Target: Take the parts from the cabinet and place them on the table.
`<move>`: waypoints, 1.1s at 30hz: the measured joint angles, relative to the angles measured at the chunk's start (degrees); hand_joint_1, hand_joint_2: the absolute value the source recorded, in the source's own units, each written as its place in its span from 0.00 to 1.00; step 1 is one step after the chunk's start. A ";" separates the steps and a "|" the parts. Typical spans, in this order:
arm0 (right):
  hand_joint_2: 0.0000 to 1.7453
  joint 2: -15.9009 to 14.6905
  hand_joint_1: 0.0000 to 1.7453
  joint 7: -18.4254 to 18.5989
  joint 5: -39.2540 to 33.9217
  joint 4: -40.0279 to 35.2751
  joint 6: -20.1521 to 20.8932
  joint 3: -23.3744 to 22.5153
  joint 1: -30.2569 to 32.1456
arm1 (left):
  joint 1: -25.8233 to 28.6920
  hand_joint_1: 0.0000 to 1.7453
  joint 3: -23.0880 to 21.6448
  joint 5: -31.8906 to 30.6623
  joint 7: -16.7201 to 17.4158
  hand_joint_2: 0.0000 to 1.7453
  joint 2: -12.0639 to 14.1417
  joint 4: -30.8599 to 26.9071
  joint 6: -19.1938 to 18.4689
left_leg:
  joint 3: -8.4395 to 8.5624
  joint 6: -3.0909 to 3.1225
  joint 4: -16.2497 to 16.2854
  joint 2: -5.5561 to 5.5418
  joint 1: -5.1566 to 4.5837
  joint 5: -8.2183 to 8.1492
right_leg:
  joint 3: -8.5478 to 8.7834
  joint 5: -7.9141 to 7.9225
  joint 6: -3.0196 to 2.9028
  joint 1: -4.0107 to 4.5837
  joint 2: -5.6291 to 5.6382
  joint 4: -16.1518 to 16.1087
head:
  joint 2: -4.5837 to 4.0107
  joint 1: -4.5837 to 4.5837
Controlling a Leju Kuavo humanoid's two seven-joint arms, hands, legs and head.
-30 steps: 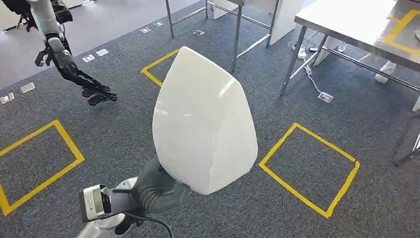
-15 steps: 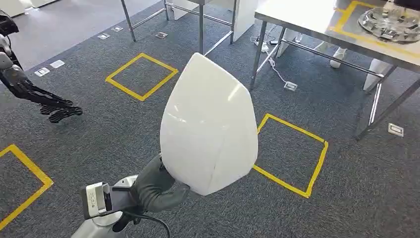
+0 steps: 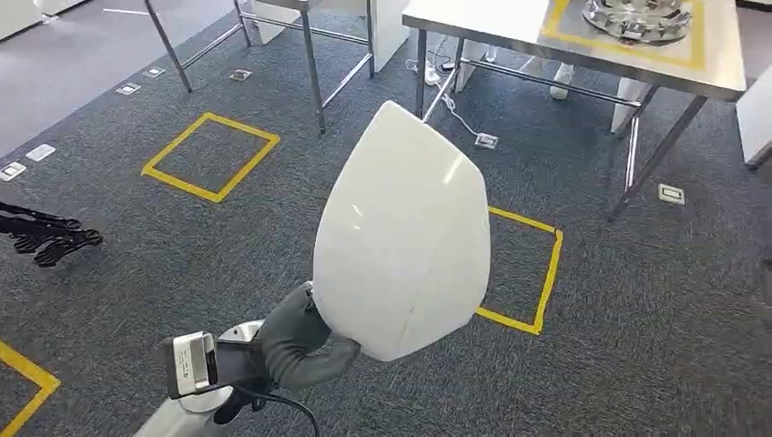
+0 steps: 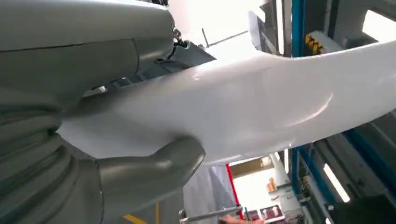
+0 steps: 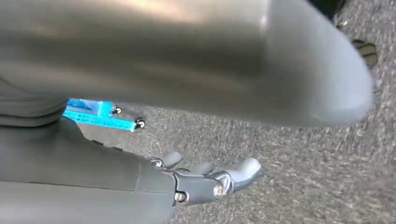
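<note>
At six o'clock in the head view, the left hand [image 3: 296, 341] holds the white shell [image 3: 401, 232] by its lower edge, raised over the grey carpet [image 3: 637, 319]. In the left wrist view the thumb [image 4: 149, 170] presses against the shell's [image 4: 261, 98] one face and the fingers [image 4: 187, 51] lie along the other, so the hand [image 4: 84, 116] pinches the part between them. The shell stands tilted, its narrow tip leaning toward one o'clock.

The right hand [image 5: 201, 179] hangs over the carpet [image 5: 303, 154] in the right wrist view, its fingers [image 5: 243, 170] loosely curled and apart, holding nothing.

Just behind the shell, at three o'clock, a square of yellow tape [image 3: 537, 273] marks the floor; another square [image 3: 211, 155] lies at ten o'clock. At nine o'clock another robot's black hand reaches over the carpet.

Farthest off, at one o'clock, stands the metal surface [image 3: 492, 20], with a round metal part [image 3: 637, 16] inside a yellow outline on it.
</note>
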 joint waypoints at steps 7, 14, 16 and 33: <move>0.00 0.02 0.00 -0.09 0.00 0.00 0.07 0.00 -0.25 | 0.65 1.00 -0.50 -0.11 0.17 1.00 0.48 0.15 -0.20 | -4.95 -0.46 9.19 -3.54 0.53 -1.45 | -0.06 0.01 -0.18 -0.19 4.62 0.31 | 0.00 -0.57; 0.00 0.00 0.00 -0.13 0.15 0.00 0.11 0.00 0.02 | 0.40 1.00 -0.70 -0.35 0.26 1.00 0.39 0.15 -0.63 | -0.63 1.65 -1.00 -5.57 0.77 2.21 | -1.05 0.57 2.60 -0.58 8.31 0.29 | 0.00 -0.68; 0.00 0.09 0.00 -0.13 0.15 0.00 0.13 0.00 -0.03 | 0.32 1.00 -0.70 -0.35 0.33 1.00 0.26 0.13 -0.70 | -0.57 2.40 -1.28 -4.22 0.74 2.36 | -2.74 -1.84 2.70 -0.18 2.72 3.94 | 0.00 -0.07; 0.00 0.11 0.00 -0.33 0.81 0.00 0.72 0.00 0.03 | -0.50 1.00 -1.03 -0.46 0.52 1.00 0.13 0.66 -1.22 | -0.11 1.36 -1.79 1.24 -0.29 2.13 | 0.30 -0.44 1.05 0.45 -0.61 0.35 | 0.00 -0.31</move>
